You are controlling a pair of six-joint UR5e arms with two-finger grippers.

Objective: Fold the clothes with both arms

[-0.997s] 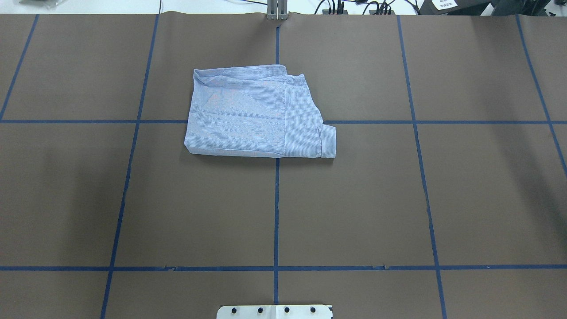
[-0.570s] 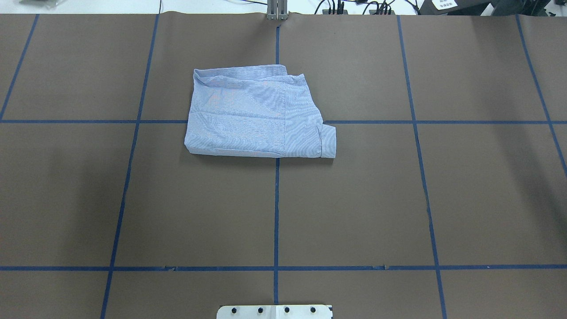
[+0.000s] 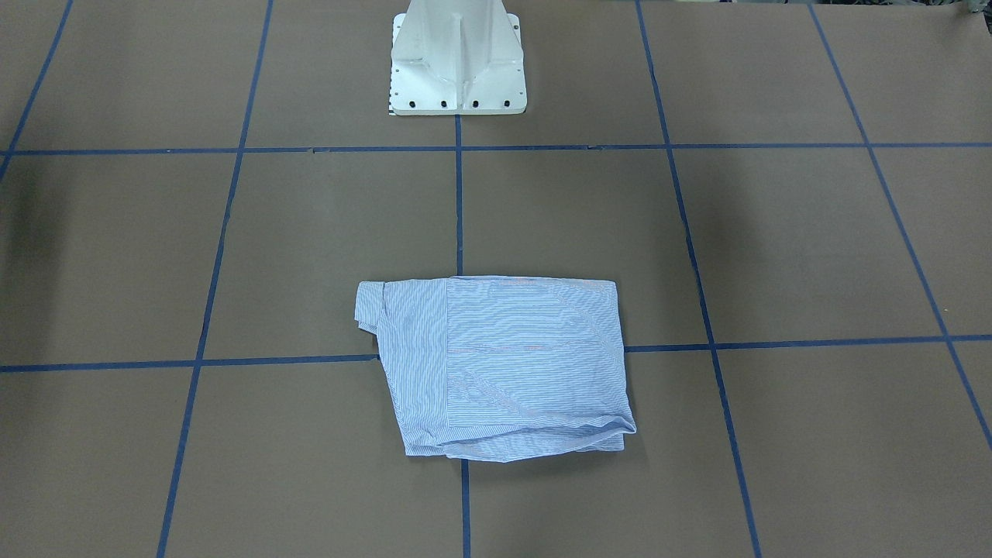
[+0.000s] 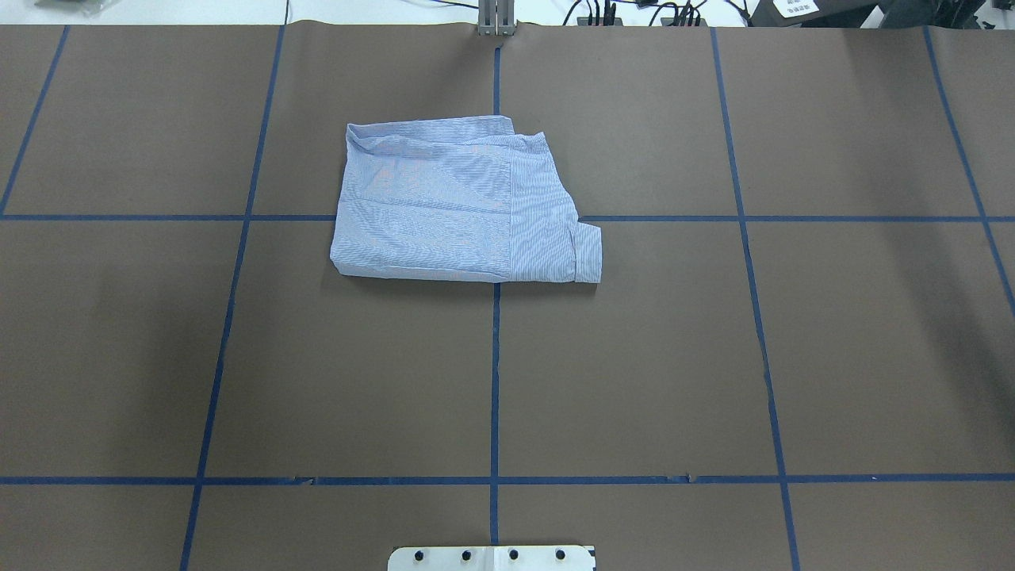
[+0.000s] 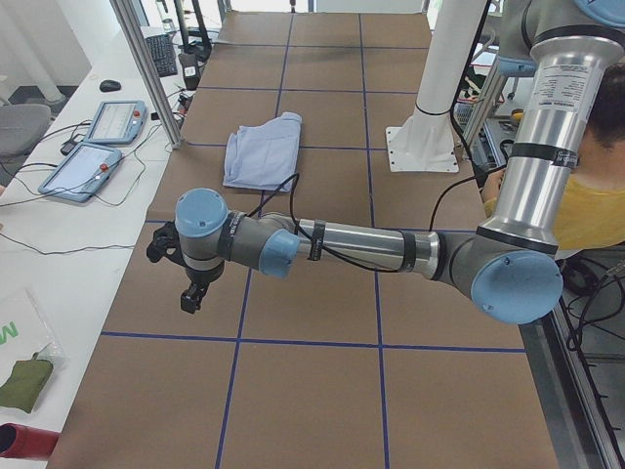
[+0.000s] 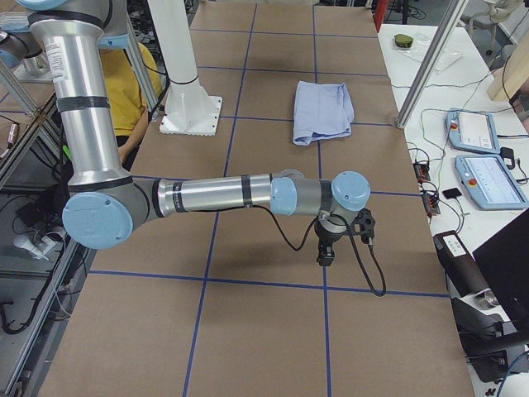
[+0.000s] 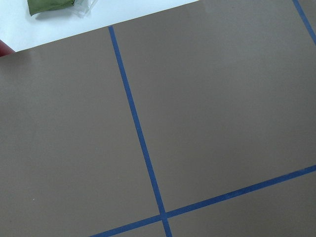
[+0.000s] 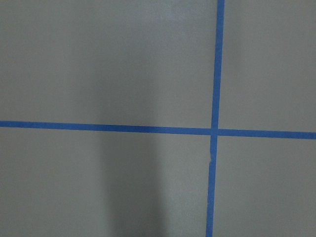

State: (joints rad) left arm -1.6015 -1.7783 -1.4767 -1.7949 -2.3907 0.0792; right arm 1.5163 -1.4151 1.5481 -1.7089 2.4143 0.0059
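Here the shirt (image 4: 464,206) lies folded into a flat, roughly square packet on the brown table (image 4: 634,381). It sits toward the far edge from the robot, about midway between the two ends. It straddles the crossing of two blue tape lines (image 4: 495,381), with most of the cloth on the robot's left of the centre line. A cuff juts from its near right corner, and its far edge is rumpled into loose layers.

The left arm (image 5: 352,244) reaches out over the table's left end. The left gripper (image 5: 192,293) points down above the surface near the far edge, well apart from the shirt. The right arm (image 6: 215,194) mirrors this over the right end, and the right gripper (image 6: 325,252) is likewise well apart from the cloth. Whether either pair of jaws is parted or closed cannot be told. Neither touches anything.

Brown surface shows on all four sides of the shirt, widest toward the table's left and right ends.
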